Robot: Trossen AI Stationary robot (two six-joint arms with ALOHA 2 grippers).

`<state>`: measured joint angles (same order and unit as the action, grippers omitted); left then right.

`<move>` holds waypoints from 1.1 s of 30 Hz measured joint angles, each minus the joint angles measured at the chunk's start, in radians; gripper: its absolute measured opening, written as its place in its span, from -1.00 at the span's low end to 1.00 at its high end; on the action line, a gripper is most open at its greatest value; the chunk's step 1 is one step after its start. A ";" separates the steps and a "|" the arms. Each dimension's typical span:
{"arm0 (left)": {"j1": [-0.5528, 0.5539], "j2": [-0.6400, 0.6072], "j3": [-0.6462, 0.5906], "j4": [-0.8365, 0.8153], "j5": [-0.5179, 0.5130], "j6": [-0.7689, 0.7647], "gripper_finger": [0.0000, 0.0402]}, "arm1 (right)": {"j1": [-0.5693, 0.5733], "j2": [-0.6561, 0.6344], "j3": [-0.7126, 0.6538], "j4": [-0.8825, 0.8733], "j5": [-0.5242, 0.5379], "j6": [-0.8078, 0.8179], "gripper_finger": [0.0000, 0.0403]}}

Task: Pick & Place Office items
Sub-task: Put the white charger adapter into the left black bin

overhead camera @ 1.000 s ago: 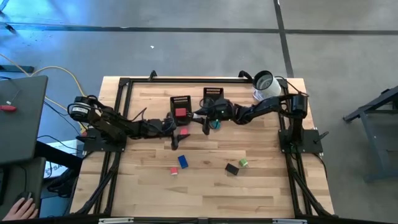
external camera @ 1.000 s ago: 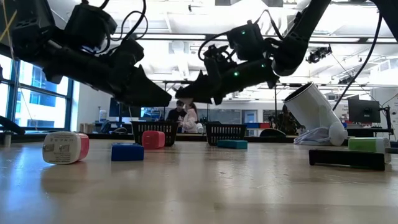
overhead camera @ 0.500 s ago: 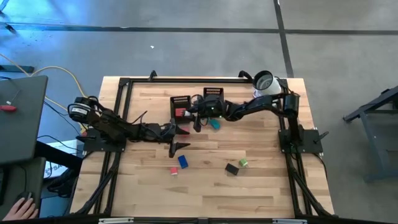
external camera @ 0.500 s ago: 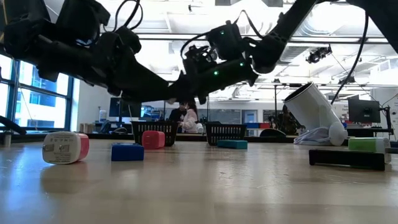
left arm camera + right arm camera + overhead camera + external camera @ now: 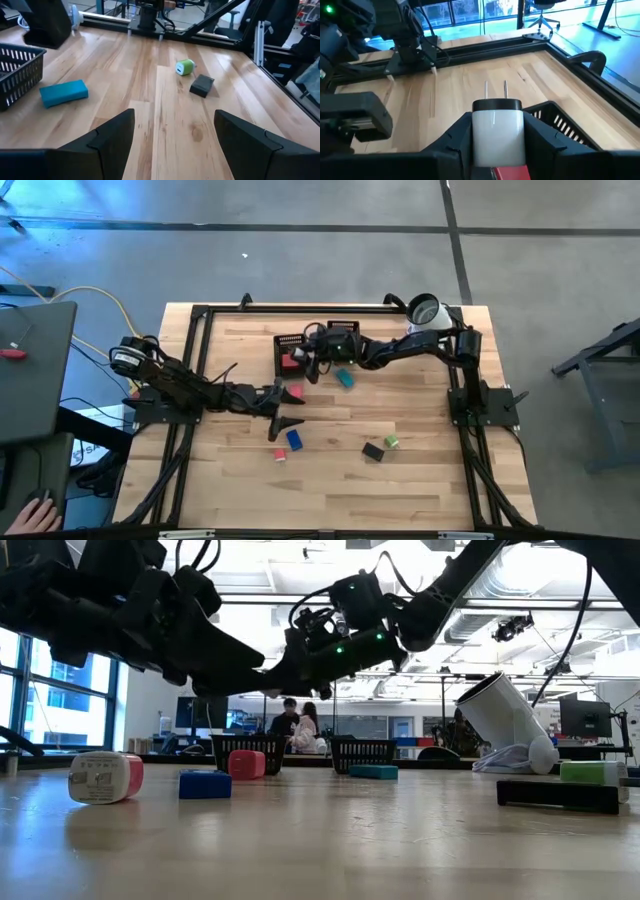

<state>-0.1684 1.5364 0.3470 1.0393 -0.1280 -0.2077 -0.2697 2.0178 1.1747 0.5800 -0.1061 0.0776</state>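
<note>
High view: taking the left mesh tray (image 5: 291, 352) as landmark, nearest the front edge of the wooden surface (image 5: 330, 480) lie a small red piece (image 5: 279, 454) and a blue block (image 5: 294, 439), both well in front of the tray; off to their right sit a black block (image 5: 373, 451) and a green piece (image 5: 392, 442). The left end effector (image 5: 283, 408) hangs between those pieces and the tray, its fingers spread apart with nothing between them, the blue block just in front of it. In the left wrist view the green piece (image 5: 185, 67) and black block (image 5: 202, 85) lie ahead beyond the parted fingers (image 5: 110, 139), with a teal block (image 5: 63, 93) off to one side, beside a tray wall (image 5: 17, 70). That teal block (image 5: 344, 378) rests just right of the landmark tray. The right end effector (image 5: 304, 363) is over the tray itself, clamped on a white plug adapter (image 5: 497, 129) whose two prongs point up and away; a red piece (image 5: 512, 173) shows right under it, inside the tray. A second mesh tray (image 5: 343, 332) stands beside the first, and a white cylinder (image 5: 424, 313) lies farther right by the rear corner
</note>
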 joint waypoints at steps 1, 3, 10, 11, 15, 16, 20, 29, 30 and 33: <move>0.000 0.000 0.000 0.001 0.000 0.000 0.31 | -0.002 0.000 0.000 -0.002 0.000 0.000 -0.42; 0.000 0.000 0.000 0.002 0.000 0.000 0.31 | -0.007 0.000 0.000 -0.019 0.000 0.007 -0.41; 0.000 0.000 0.000 0.005 0.000 0.000 0.31 | -0.009 0.009 0.000 -0.051 -0.026 0.028 -0.41; 0.000 0.000 0.000 0.008 0.000 0.000 0.31 | -0.009 0.015 0.000 -0.053 -0.039 0.039 -0.41; 0.000 0.000 0.000 0.011 0.000 -0.001 0.31 | -0.013 0.053 0.000 -0.045 -0.068 0.069 -0.41; 0.000 0.000 0.000 0.011 0.000 -0.003 0.31 | -0.013 0.062 -0.001 -0.044 -0.070 0.077 -0.41; 0.000 0.000 0.000 0.011 0.000 -0.003 0.31 | -0.013 0.079 -0.001 -0.014 -0.081 0.084 -0.41; 0.001 0.000 0.000 0.012 -0.004 -0.002 0.31 | -0.015 0.080 -0.001 -0.047 -0.107 0.087 -0.41; 0.001 0.000 0.000 0.012 -0.004 -0.002 0.31 | -0.015 0.080 -0.001 -0.053 -0.107 0.087 -0.41; 0.001 0.000 0.000 0.012 -0.004 -0.002 0.31 | -0.015 0.080 -0.001 -0.054 -0.116 0.087 -0.41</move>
<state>-0.1677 1.5364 0.3470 1.0513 -0.1324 -0.2100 -0.2844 2.0975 1.1740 0.5256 -0.2220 0.1646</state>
